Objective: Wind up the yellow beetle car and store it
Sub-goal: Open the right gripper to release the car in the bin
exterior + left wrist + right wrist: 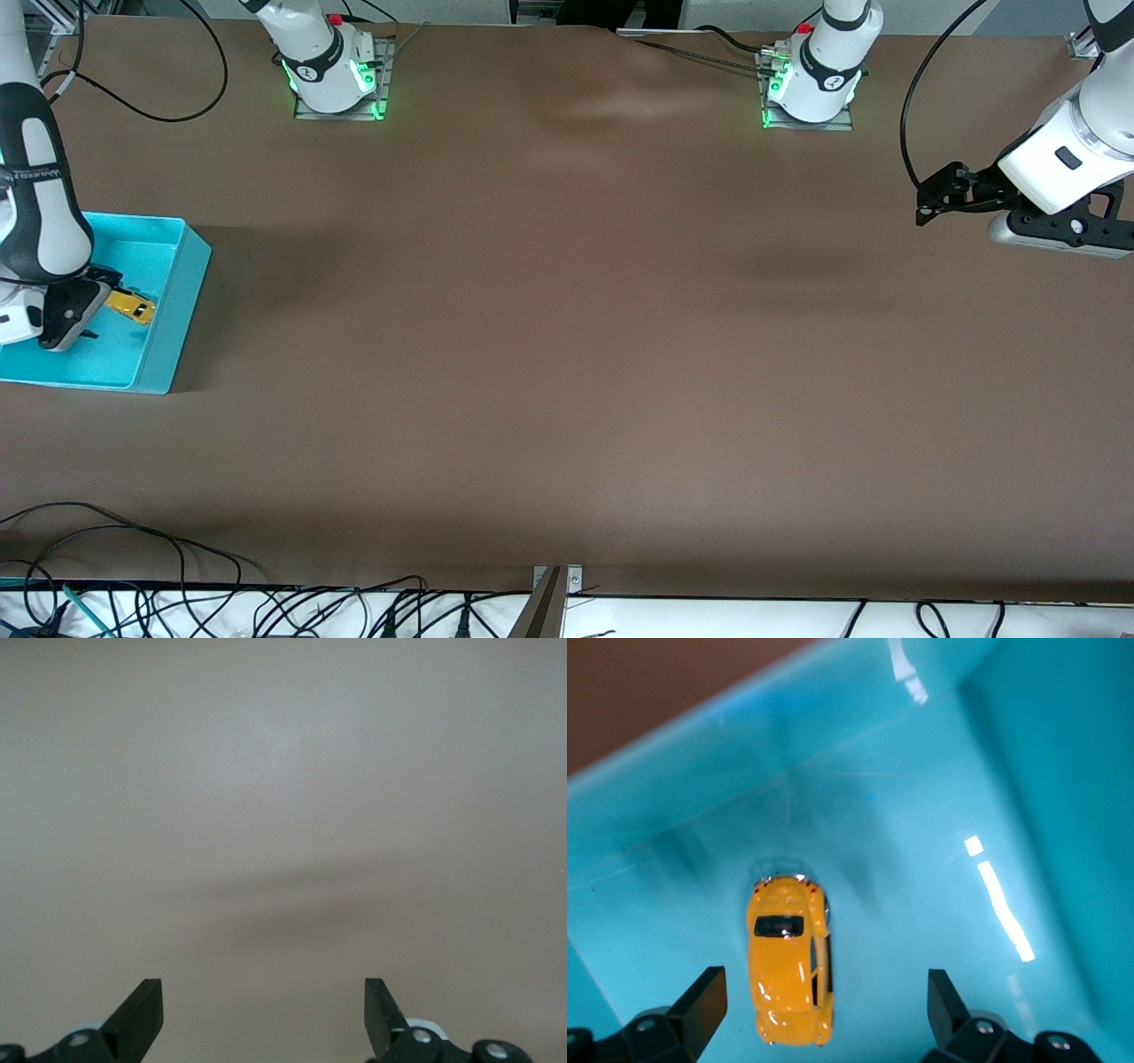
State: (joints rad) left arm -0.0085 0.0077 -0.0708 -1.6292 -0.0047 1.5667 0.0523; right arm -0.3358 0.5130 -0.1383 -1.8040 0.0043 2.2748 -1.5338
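Observation:
The yellow beetle car (131, 307) rests on the floor of a teal bin (180, 292) at the right arm's end of the table. In the right wrist view the yellow beetle car (788, 961) shows its roof and one side and lies between the fingers, nearer one of them, touching neither. My right gripper (96, 306) is down inside the bin beside the car, open (826, 992). My left gripper (923, 202) waits above the bare table at the left arm's end, open with nothing between its fingers (264, 1001).
The teal bin's walls (1010, 744) rise close around my right gripper. Brown table (567, 354) stretches between the two arms. Cables (133, 532) lie along the table edge nearest the front camera, and a black cable (142, 111) loops near the right arm's base.

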